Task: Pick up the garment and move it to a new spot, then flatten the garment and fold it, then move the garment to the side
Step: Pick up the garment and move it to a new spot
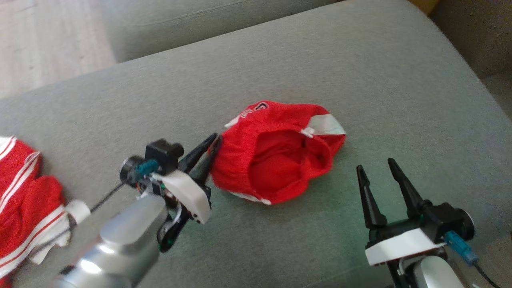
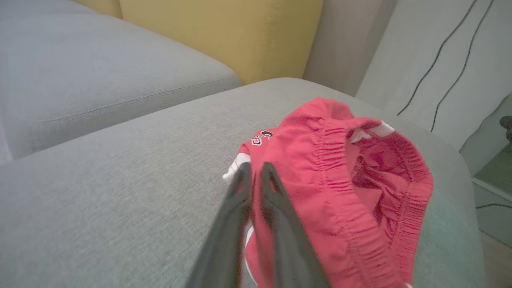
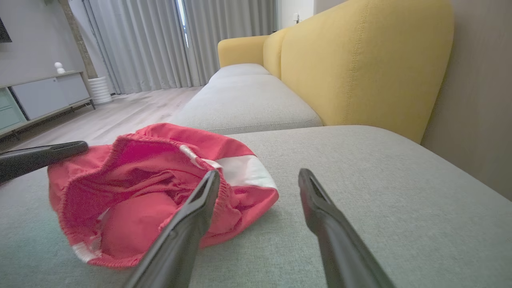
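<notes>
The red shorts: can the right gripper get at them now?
Probably yes: the open right gripper faces the red shorts across bare grey cushion; the shut left gripper is at their opposite edge.

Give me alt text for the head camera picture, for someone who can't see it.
A crumpled red garment lies on a grey cushion, waistband opening toward the camera. The left gripper, fingers shut, touches its left edge; the right gripper sits open to its right, apart from it. A red-and-white striped garment lies at the far left.

head camera overhead, wrist cameras low and close, garment [image 1: 280,152] common to all
</notes>
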Robot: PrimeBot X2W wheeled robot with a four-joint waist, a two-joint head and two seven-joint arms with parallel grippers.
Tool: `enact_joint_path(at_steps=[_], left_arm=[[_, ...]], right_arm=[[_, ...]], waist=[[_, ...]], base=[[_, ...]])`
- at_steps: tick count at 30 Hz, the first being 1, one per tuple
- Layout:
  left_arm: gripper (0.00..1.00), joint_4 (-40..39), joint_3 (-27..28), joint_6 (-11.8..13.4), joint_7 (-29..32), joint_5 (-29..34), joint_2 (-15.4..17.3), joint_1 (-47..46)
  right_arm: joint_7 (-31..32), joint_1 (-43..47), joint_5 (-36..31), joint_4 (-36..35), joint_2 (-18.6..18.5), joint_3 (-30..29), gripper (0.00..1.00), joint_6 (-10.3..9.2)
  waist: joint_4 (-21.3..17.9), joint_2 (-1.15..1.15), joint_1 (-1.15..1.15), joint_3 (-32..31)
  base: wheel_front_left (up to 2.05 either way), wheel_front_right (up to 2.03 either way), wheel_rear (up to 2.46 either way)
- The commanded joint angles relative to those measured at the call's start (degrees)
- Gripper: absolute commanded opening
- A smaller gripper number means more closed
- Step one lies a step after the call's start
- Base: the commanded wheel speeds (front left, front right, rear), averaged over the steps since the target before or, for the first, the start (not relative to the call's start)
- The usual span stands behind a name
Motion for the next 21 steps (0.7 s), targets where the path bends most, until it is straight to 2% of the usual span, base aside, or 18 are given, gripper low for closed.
enact_joint_path(at_steps=[1,4,7,10,15,18,21], left_arm=[[1.0,-0.74,2.82,0.75,-1.3,-0.33,0.5,-2.24],[1.0,-0.76,6.1,3.72,-3.04,0.4,-0.71,1.8],[1.0,-7.64,16.36,8.98,-3.17,4.49,-1.35,7.99],[1.0,-15.48,25.58,12.45,-3.19,10.34,-2.25,18.0],[1.0,-27.17,38.2,15.2,-3.2,19.44,-5.51,31.45],[1.0,-33.33,43.95,15.51,-3.21,24.84,-8.12,37.38],[1.0,-37.53,47.65,14.6,-3.21,28.56,-10.66,42.2]], right_arm=[[-0.21,-1.76,0.44,-1.65,-0.15,1.0,1.0,0.37],[-0.21,-1.15,0.3,-1.11,-0.15,0.32,1.0,0.37],[-0.21,-0.2,0.58,-0.48,-0.15,-0.87,1.0,0.37],[-0.21,0.92,1.12,0.34,-0.15,-2.03,1.0,0.37],[-0.21,2.51,1.52,1.19,-0.15,-4.21,1.0,0.37],[-0.21,3.26,1.32,1.38,-0.15,-5.11,1.0,0.37],[-0.21,4.42,0.94,1.33,-0.15,-5.87,1.0,0.37]], waist=[[1.74,0.0,-0.01,0.12],[4.98,0.0,-0.01,-0.87],[8.75,0.0,-0.01,-2.52],[12.42,0.0,-0.01,-4.84],[18.06,0.0,-0.01,-7.32],[20.57,0.0,-0.01,-8.58],[22.39,0.0,-0.01,-9.76]], base=[[0.0,0.0,0.0],[0.0,0.0,0.0],[0.0,0.0,0.0],[0.0,0.0,0.0],[0.0,0.0,0.0],[0.0,0.0,0.0],[0.0,0.0,0.0]])
